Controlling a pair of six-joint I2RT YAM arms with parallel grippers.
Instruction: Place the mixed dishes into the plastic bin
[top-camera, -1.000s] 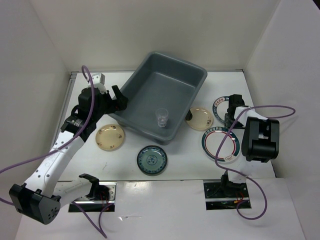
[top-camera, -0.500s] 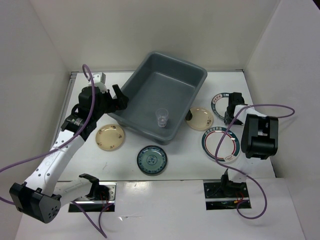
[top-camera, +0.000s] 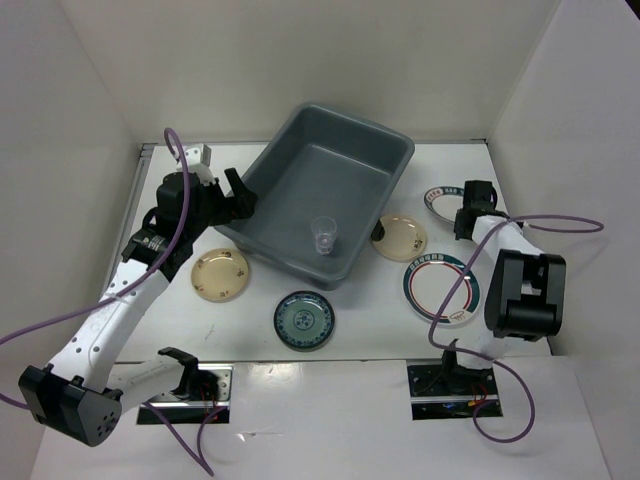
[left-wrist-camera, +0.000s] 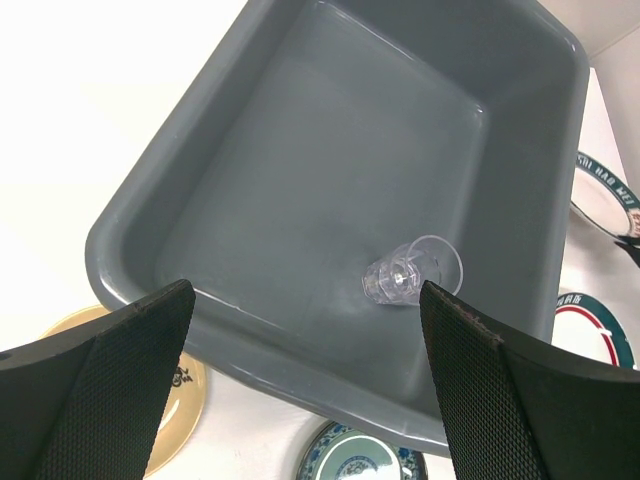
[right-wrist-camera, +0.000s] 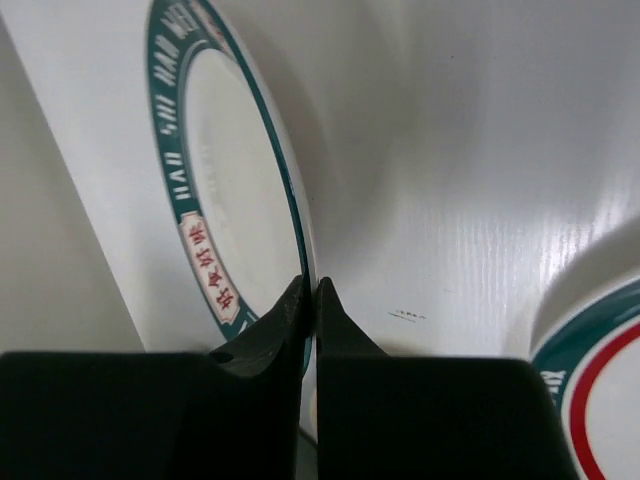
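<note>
The grey plastic bin (top-camera: 330, 185) stands at the table's back centre with one clear cup (top-camera: 323, 236) in it, also seen in the left wrist view (left-wrist-camera: 412, 272). My left gripper (top-camera: 236, 196) is open and empty above the bin's left rim (left-wrist-camera: 140, 290). My right gripper (top-camera: 465, 215) is shut on the rim of a white banded plate (top-camera: 441, 198) (right-wrist-camera: 235, 200). On the table lie a second banded plate (top-camera: 441, 288), a beige plate (top-camera: 401, 237) by the bin, another beige plate (top-camera: 220, 274) and the dark teal plate (top-camera: 303, 320). A second cup is not in view.
White walls close the table in on the left, back and right. The right arm's purple cable (top-camera: 560, 222) loops over the right side. The arm bases and mounting plates (top-camera: 445, 385) sit at the near edge.
My right gripper has moved a little to the right and back, taking the banded plate with it. The left arm has not moved.
</note>
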